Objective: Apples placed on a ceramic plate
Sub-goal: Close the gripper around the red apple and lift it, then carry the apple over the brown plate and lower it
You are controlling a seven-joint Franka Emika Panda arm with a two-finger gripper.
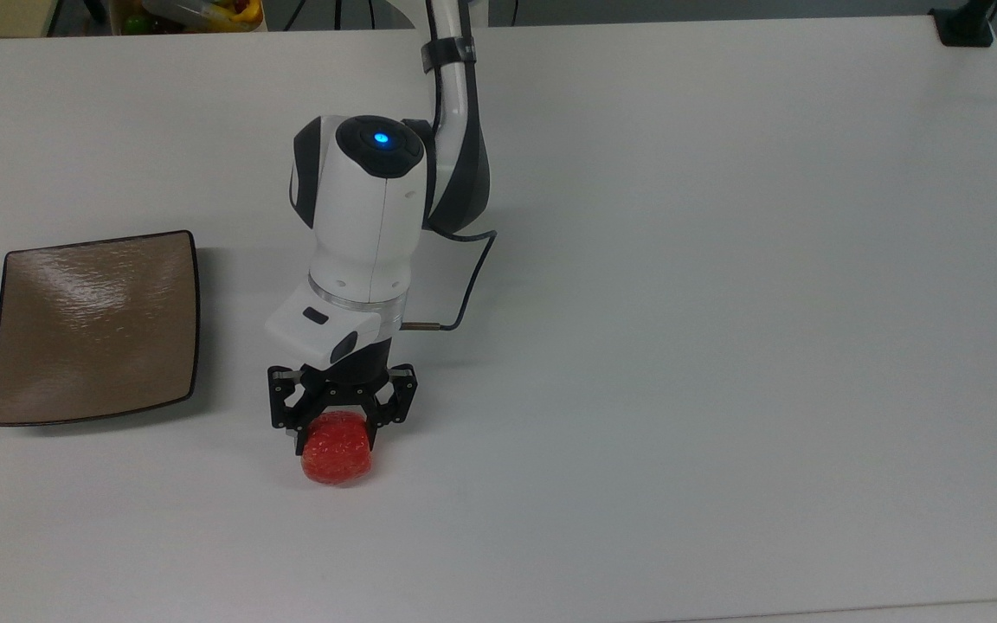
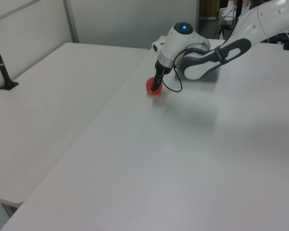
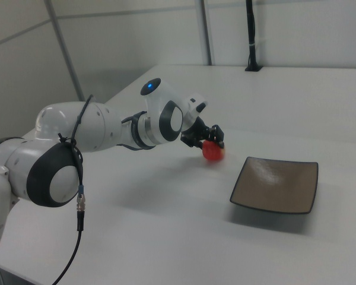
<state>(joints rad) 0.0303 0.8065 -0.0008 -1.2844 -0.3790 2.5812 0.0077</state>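
Now my gripper (image 1: 336, 430) pinches the apple (image 1: 337, 457) at lower centre of the top view; lifting and carrying it to the bare ceramic plate (image 1: 92, 329), centre left, remains.

No readable text, labels, brands, numbers or signs anywhere in the three views.
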